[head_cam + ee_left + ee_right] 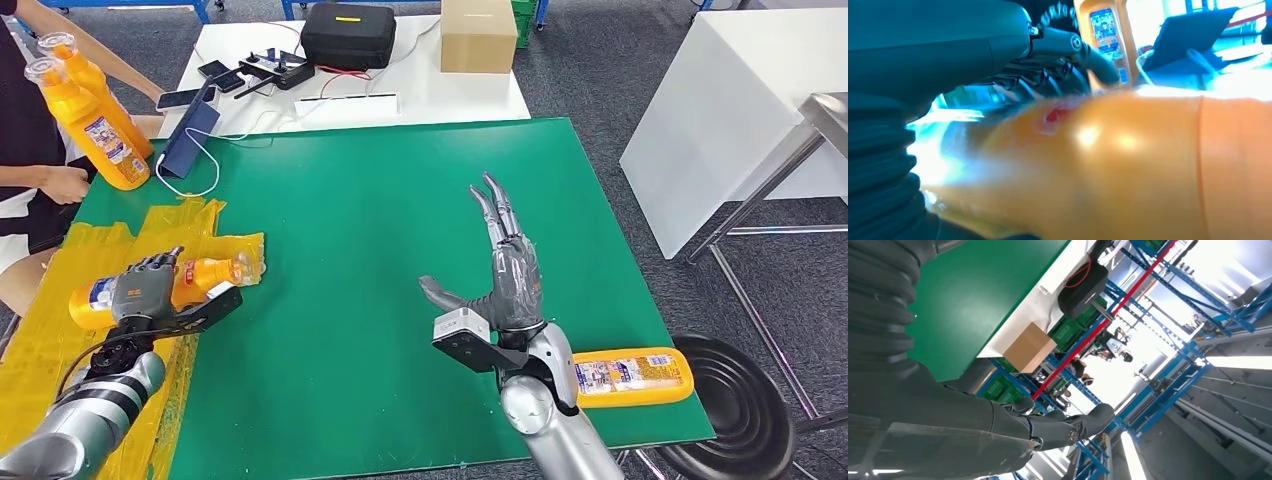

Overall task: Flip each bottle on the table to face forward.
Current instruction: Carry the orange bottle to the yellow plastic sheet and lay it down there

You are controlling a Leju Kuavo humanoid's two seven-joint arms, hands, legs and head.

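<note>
My left hand (150, 290) grips an orange bottle (205, 275) lying at the frame's left on yellow tape (60, 350). My right hand (505, 270) is empty, fingers spread, mid-frame over the green table (350, 200); another orange bottle (635, 375) lies lower right.

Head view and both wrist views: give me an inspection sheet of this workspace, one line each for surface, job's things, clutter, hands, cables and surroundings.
Surface: green mat with a yellow sheet taped over the robot's left end.
Job's things: one orange bottle lying on the yellow sheet; a second bottle lying label-up at the near right edge; two more bottles standing upright at far left.
Clutter: a flat blue device on the green mat's far-left corner.
Hands: left hand grips the lying bottle; right hand raised, fingers spread, holding nothing.
Cables: white cable trailing onto the far-left corner.
Surroundings: white table behind with a black case, cardboard box and phones; black stool at right.
</note>
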